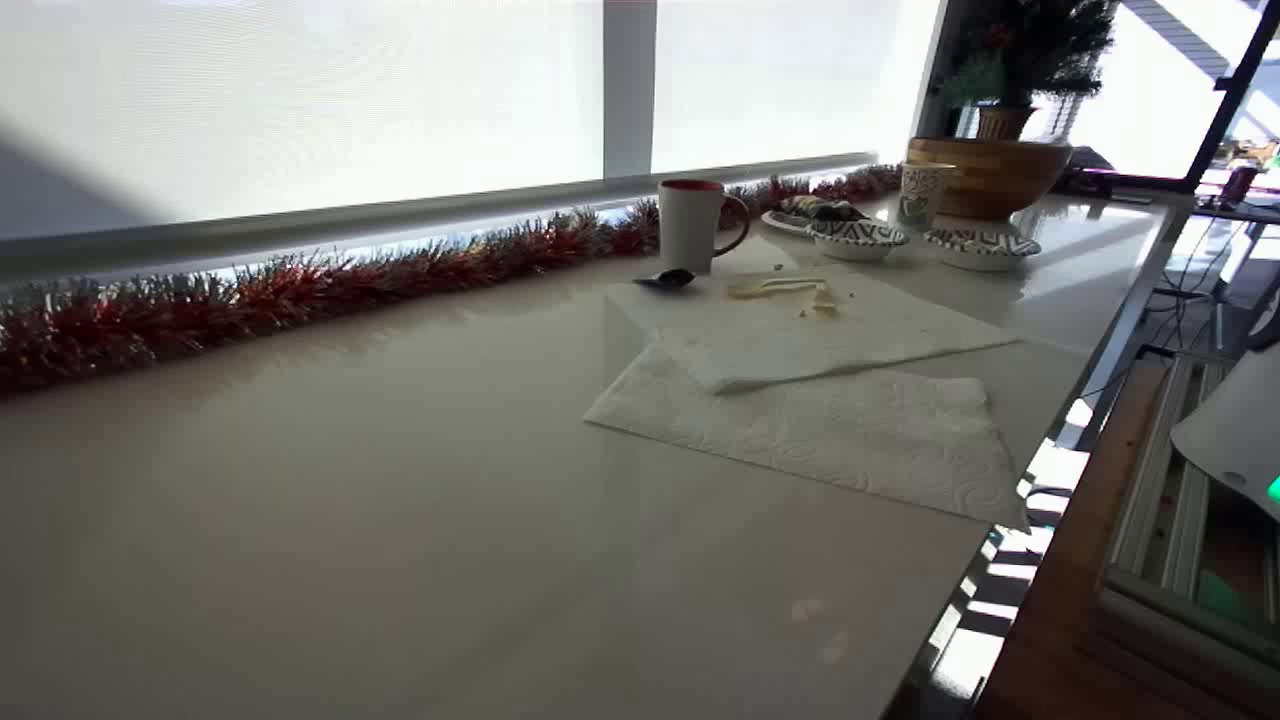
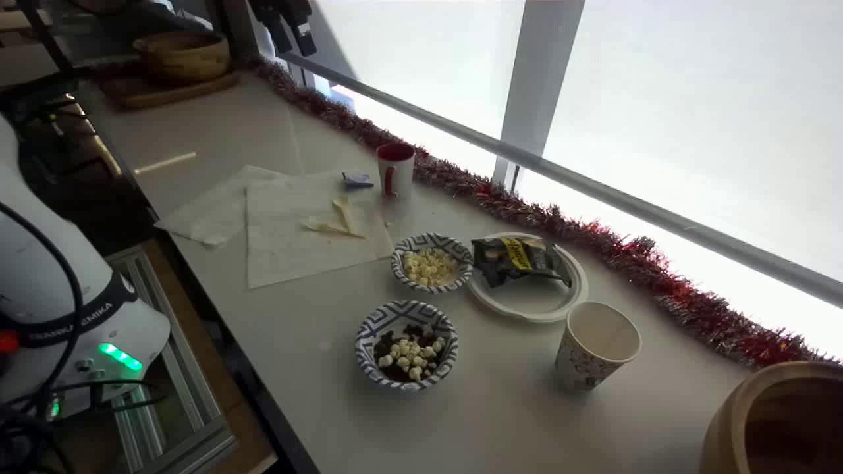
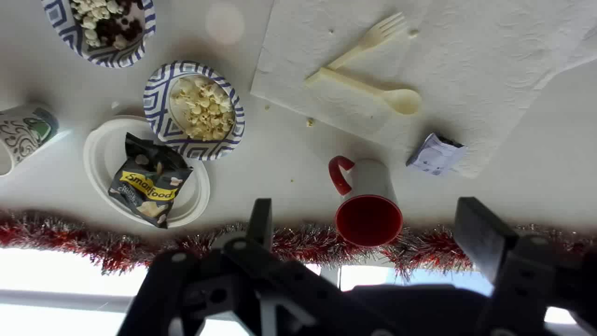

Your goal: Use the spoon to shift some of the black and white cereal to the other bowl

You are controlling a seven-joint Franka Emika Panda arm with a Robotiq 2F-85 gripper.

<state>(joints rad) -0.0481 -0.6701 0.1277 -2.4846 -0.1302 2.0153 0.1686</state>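
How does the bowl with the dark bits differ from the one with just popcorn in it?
The mixed bowl holds white popcorn and dark bits; the plain bowl shows only yellowish popcorn.
In the wrist view the plain bowl overlaps the rim of the white plate, while the mixed bowl stands apart from it.
The plain bowl is nearer the spoon than the mixed bowl is.
Both are round, with a blue-and-white geometric pattern.

Beside the red-handled mug (image 2: 400, 172) lies a small packet (image 3: 434, 156); behind the mug runs tinsel (image 2: 550, 222). Farther from the mug are a snack bag (image 3: 147, 182) and a paper cup (image 2: 589, 359).
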